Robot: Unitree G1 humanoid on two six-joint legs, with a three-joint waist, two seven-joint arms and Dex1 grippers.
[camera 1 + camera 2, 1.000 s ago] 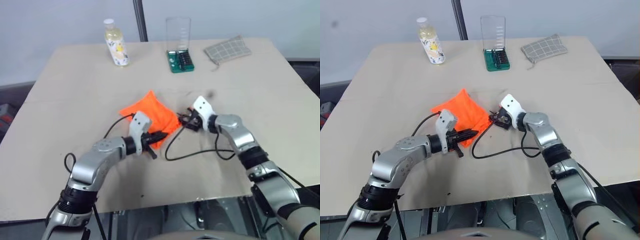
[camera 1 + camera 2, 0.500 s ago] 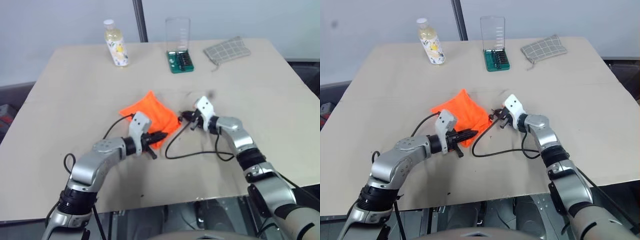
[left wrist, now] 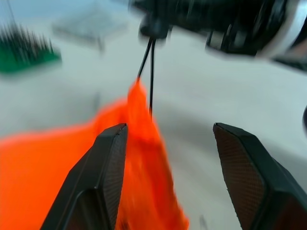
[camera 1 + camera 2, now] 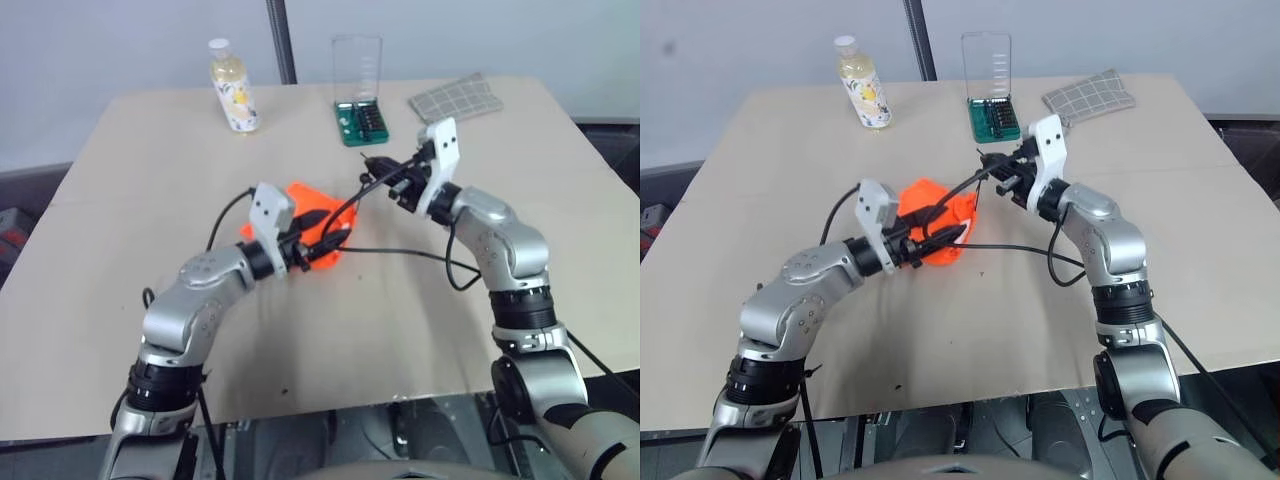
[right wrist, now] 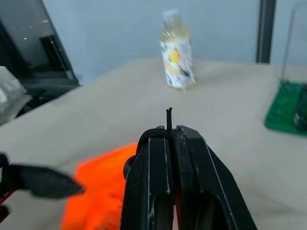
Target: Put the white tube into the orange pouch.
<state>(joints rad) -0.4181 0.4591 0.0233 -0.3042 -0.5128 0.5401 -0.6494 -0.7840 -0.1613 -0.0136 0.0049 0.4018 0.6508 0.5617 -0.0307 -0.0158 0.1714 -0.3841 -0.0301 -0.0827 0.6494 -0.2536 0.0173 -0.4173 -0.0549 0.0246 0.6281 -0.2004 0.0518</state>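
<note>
The orange pouch is bunched up and lifted off the table near its middle. Its thin black drawstring cord runs taut up to my right gripper. That gripper is shut on the cord, whose end pokes out above the closed fingertips. My left gripper sits level against the pouch's near side and is open, with orange fabric beside one finger. The white tube is out of view.
At the back of the table stand a yellowish bottle, a green bit set with a clear lid and a grey checked cloth pouch. A black cable lies on the table under my right arm.
Both arms have risen. The right gripper shut on the cord and pulled it up and back, lifting and bunching the pouch. The left gripper has opened.
</note>
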